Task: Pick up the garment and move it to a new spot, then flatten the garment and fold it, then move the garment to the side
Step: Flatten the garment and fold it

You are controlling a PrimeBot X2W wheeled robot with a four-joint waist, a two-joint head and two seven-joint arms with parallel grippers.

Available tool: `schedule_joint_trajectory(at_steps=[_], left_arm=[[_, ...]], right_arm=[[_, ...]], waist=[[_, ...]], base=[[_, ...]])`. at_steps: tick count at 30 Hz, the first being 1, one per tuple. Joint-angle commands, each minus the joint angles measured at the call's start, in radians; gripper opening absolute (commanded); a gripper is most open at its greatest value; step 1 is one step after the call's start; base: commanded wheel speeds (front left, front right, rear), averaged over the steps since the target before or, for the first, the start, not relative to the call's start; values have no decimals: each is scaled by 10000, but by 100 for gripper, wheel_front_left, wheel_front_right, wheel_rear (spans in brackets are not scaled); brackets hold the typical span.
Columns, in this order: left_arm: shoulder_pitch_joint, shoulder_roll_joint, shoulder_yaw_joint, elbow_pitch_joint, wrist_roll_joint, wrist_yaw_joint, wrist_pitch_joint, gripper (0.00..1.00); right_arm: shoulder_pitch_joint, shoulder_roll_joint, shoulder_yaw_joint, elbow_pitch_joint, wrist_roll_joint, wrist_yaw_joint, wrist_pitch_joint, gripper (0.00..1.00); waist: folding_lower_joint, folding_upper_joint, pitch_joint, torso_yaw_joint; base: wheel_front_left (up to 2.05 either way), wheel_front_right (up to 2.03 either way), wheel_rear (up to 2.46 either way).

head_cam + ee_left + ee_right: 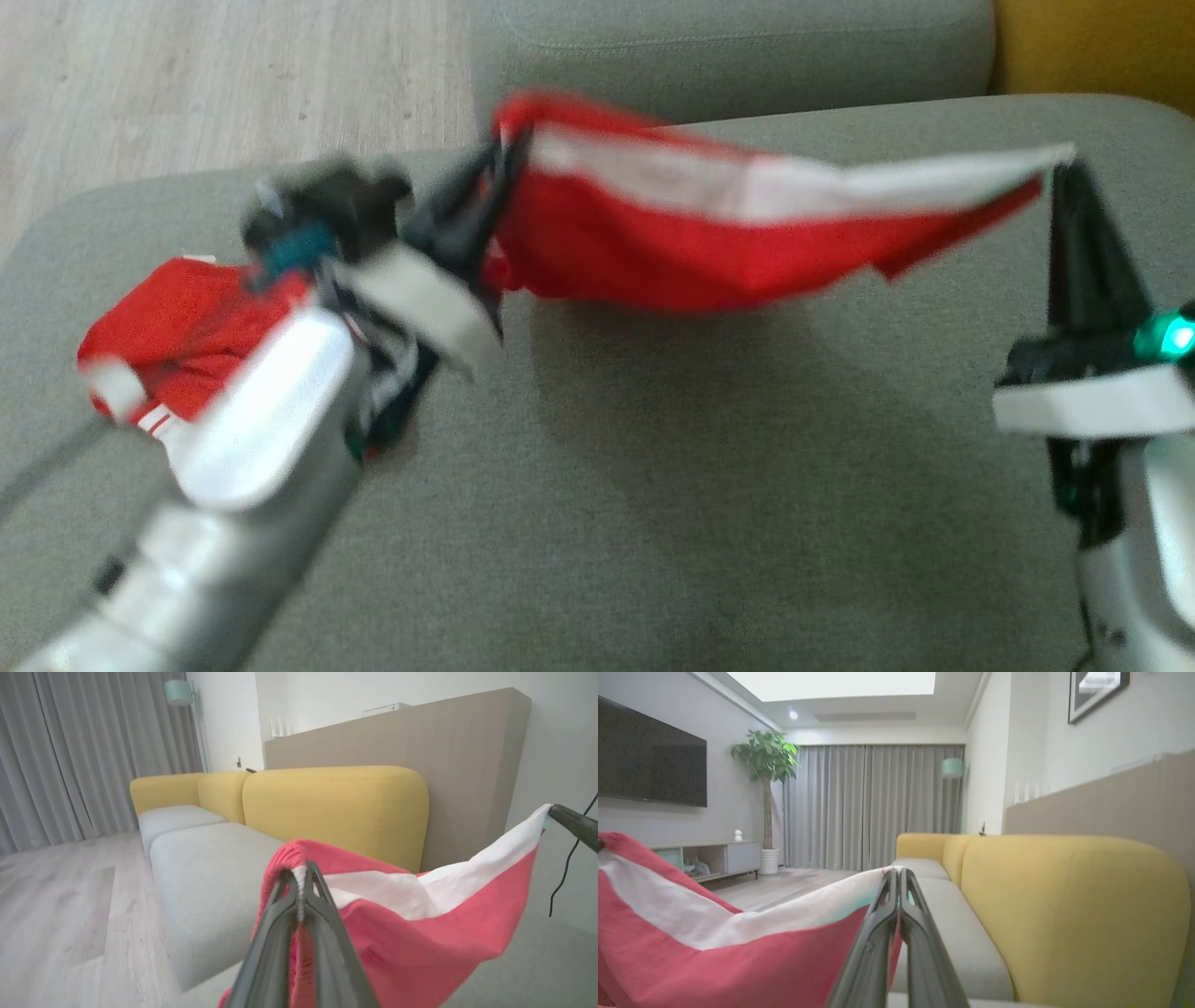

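The garment [709, 233], red with a broad white band, hangs stretched in the air above the grey sofa seat [709, 485]. My left gripper [509, 154] is shut on its left end, where the red cloth bunches over the fingertips [301, 872]. My right gripper [1064, 166] is shut on the white corner at the right end [896, 873]. The cloth sags between the two in the right wrist view [738, 952]. The right gripper's dark finger [574, 823] also shows in the left wrist view, pinching that white corner.
A red bundle with white stripes [177, 327] lies on the seat under my left forearm; whether it joins the held cloth I cannot tell. Another grey cushion [728, 47] lies beyond, wooden floor [187, 84] at far left, yellow backrest [336, 807] to the right.
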Motion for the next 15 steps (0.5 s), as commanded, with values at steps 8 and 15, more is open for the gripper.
schedule_joint_trajectory(at_steps=[8,15], left_arm=[[-3006,573,284,-52,-418,-133,758,0],[-3708,485,367,601,-976,-142,567,0]], right_arm=[[-1694,-492,393,-1094,-64,-7,-134,0],[-1847,-417,107,-167,-336,-7,-27,0]], waist=[[0,-1,-342,-247],[0,-1,-645,-391]], base=[[0,0,0],[0,0,0]])
